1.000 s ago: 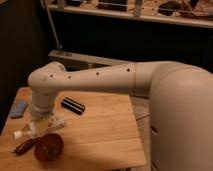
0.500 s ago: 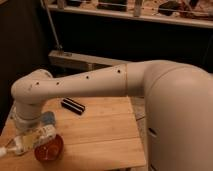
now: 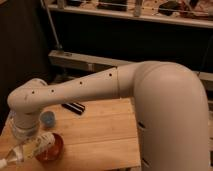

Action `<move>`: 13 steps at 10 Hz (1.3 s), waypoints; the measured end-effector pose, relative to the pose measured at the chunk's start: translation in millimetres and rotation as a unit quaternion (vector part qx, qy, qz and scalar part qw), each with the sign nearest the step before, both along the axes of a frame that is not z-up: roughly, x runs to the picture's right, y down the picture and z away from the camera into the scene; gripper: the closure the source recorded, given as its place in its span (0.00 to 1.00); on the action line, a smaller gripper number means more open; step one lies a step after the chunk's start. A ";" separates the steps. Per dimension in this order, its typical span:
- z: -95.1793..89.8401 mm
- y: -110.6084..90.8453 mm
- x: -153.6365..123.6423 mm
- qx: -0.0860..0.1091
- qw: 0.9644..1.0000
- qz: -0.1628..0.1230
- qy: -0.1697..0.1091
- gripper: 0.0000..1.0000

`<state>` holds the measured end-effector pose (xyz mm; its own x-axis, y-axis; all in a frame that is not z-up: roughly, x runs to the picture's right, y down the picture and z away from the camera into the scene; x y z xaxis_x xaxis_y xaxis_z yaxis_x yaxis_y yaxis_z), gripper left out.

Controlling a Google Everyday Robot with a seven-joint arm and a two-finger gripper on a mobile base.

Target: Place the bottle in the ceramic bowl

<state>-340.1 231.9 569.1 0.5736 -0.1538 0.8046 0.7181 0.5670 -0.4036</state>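
change: arm swung left and down since a second ago
bottle (image 3: 31,148): tilted over bowl (image 3: 54,148) rim, at claw (image 3: 22,141)
claw: grip state cannot tell
meaning: close to release

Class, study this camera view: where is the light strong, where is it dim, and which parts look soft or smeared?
Camera view: the white arm is brightest; the shelving behind is dark; the wooden table is warm and evenly lit; the gripper, low left above the ceramic bowl, and the bottle it carries look smeared; the black box and blue cup are soft.
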 end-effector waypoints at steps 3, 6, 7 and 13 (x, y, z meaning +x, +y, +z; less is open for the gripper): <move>12.7 11.5 -5.5 -0.022 1.000 -0.004 -0.012 0.99; 30.9 18.1 -5.5 -0.013 0.999 -0.021 -0.026 0.71; 36.9 17.7 -5.3 -0.006 0.999 -0.025 -0.028 0.63; 57.9 19.9 -5.5 0.015 0.999 -0.041 -0.025 0.20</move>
